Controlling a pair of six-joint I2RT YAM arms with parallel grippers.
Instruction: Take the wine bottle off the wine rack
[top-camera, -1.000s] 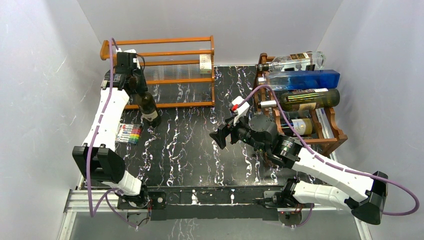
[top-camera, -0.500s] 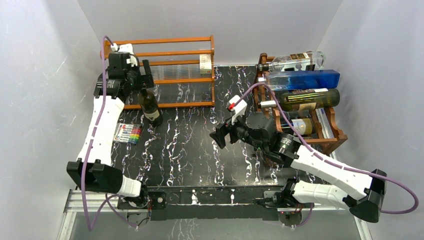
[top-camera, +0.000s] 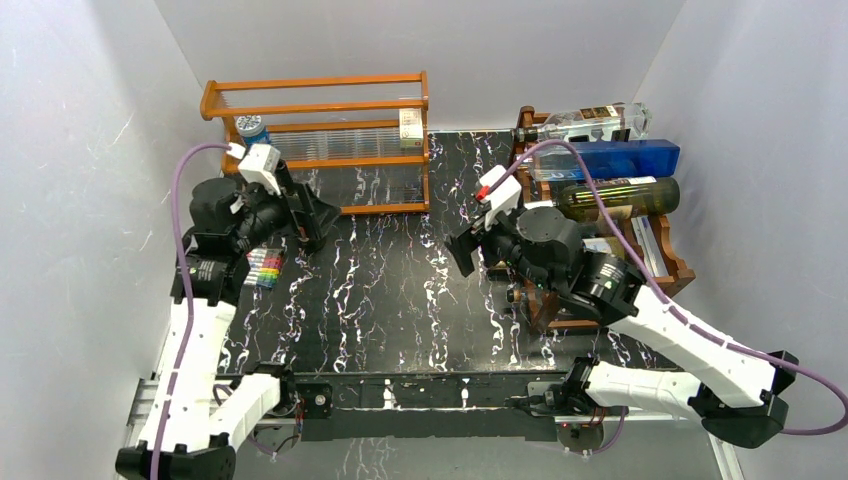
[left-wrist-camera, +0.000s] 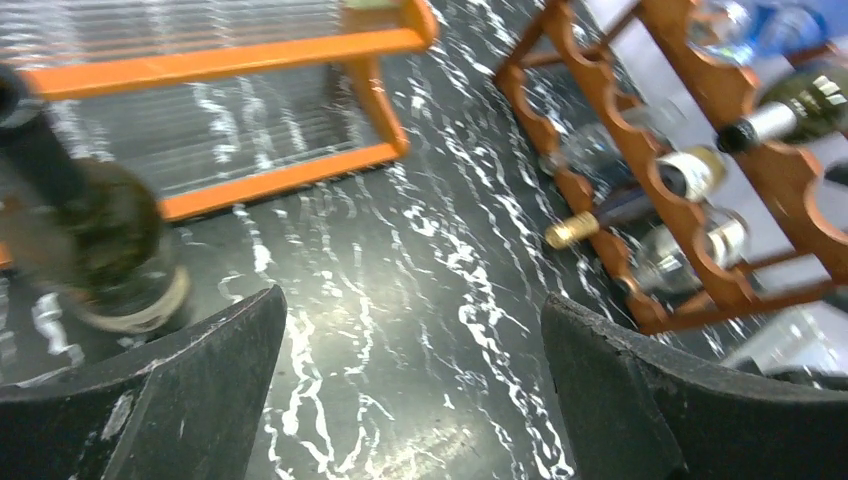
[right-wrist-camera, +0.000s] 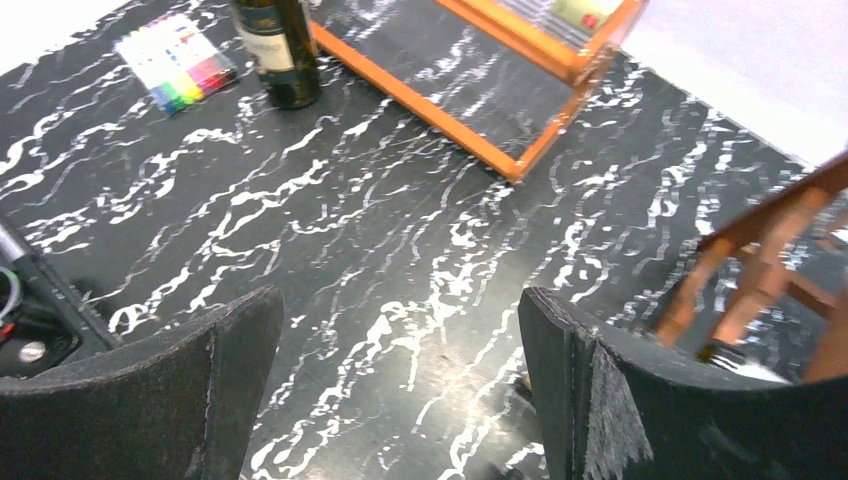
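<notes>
The wine bottle (right-wrist-camera: 275, 45) stands upright on the table (right-wrist-camera: 380, 230), just in front of the orange shelf (right-wrist-camera: 470, 140) and well apart from the wine rack (left-wrist-camera: 700, 250). My left tool (left-wrist-camera: 410, 305) is spread wide and empty, with the bottle just beside its left finger. My right tool (right-wrist-camera: 400, 300) is likewise released, holding nothing. I judge the set-down step done. Next I want the left arm drawn clear without tipping the bottle.

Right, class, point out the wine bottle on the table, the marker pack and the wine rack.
wine bottle (right-wrist-camera: 280, 60): right wrist view, on its lower body.
marker pack (right-wrist-camera: 178, 62): right wrist view, middle of the pack.
wine rack (left-wrist-camera: 700, 55): left wrist view, on a scalloped wooden rail.
</notes>
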